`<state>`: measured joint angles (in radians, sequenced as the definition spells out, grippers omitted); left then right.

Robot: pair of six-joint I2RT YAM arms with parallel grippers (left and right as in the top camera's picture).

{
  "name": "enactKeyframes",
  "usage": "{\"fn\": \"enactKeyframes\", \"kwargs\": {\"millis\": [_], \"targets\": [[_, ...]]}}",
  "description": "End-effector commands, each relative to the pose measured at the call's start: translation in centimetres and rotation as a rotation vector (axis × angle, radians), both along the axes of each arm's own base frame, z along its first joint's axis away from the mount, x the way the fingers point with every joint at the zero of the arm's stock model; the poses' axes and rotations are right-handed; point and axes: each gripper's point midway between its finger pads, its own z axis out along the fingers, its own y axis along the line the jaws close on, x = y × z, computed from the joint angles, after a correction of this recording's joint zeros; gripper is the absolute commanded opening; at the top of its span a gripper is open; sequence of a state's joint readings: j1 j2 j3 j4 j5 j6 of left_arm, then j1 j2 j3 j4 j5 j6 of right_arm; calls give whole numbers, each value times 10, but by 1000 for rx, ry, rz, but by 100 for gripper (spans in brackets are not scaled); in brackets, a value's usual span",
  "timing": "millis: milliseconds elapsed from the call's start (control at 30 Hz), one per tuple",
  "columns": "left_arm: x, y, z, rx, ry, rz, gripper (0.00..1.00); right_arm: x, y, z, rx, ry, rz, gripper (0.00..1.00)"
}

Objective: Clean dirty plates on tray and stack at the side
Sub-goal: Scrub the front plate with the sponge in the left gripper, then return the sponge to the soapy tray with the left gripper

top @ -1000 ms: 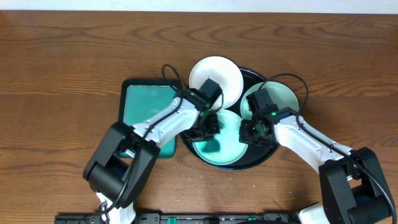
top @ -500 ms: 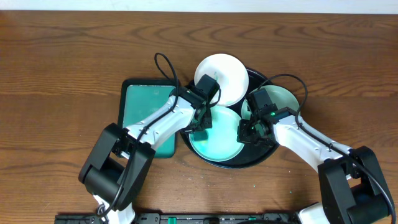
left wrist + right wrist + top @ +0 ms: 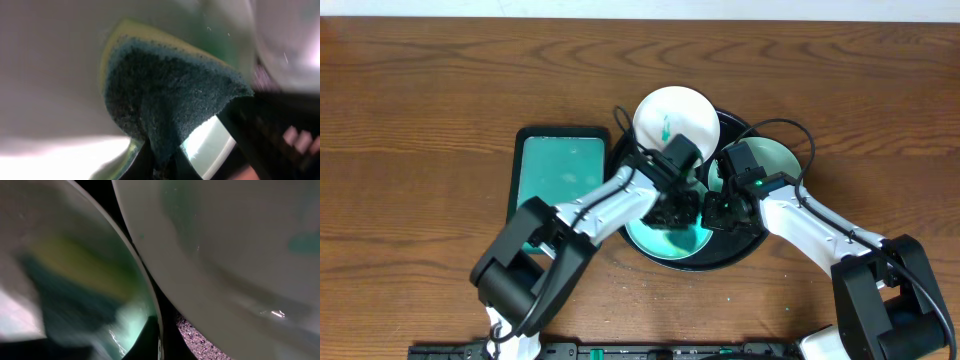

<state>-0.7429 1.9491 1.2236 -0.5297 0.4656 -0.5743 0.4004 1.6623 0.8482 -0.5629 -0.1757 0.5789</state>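
Teal-smeared front plate (image 3: 665, 246) mid-wipe under the sponge (image 3: 165, 100).
Pinching it, the left hand (image 3: 675, 210) has swept from left rim to right; the right hand (image 3: 718, 212) grip is unclear.

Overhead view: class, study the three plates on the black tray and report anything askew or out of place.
The far plate juts past the black tray's rim over the table, so it likely sits tilted, not flat. It carries a teal smear. The middle plate lies inside the rim; the right plate juts past it too.
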Motion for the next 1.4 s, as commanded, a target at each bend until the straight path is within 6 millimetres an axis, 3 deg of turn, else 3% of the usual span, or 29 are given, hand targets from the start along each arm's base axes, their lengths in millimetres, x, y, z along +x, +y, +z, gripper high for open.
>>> {"fn": "enactKeyframes", "kwargs": {"millis": [0,133,267,367,467,533,700,767,867,967,1067,1233,1367], "targets": [[-40,-10,-9,-44,163,-67,7,-2,-18,-16,-103,11,-19,1],[-32,10,-15,43,159,-4,7,-2,-18,-16,-103,11,-19,1],[-7,53,-21,237,66,111,7,-2,-18,-16,-103,11,-19,1],[13,86,-12,357,-30,179,8,-2,-18,-16,-103,11,-19,1],[32,113,9,432,-137,237,7,-2,-18,-16,-103,11,-19,1],[40,120,28,417,-189,251,7,-2,-18,-16,-103,11,-19,1],[52,141,92,318,-308,324,7,-2,-18,-16,-105,14,-18,1],[58,166,116,330,-374,368,7,-2,-18,-16,-105,15,-18,1],[66,223,137,452,-448,492,7,-2,-18,-16,-105,14,-19,1],[67,261,127,514,-411,557,7,2,-18,-16,-109,-4,-21,4],[64,281,98,544,-319,602,7,7,-18,-15,-111,-26,-24,4],[64,280,46,484,-172,586,12,7,-18,-15,-110,-28,-24,1],[60,283,33,501,-121,582,17,7,-18,-15,-111,-27,-17,1]]}}
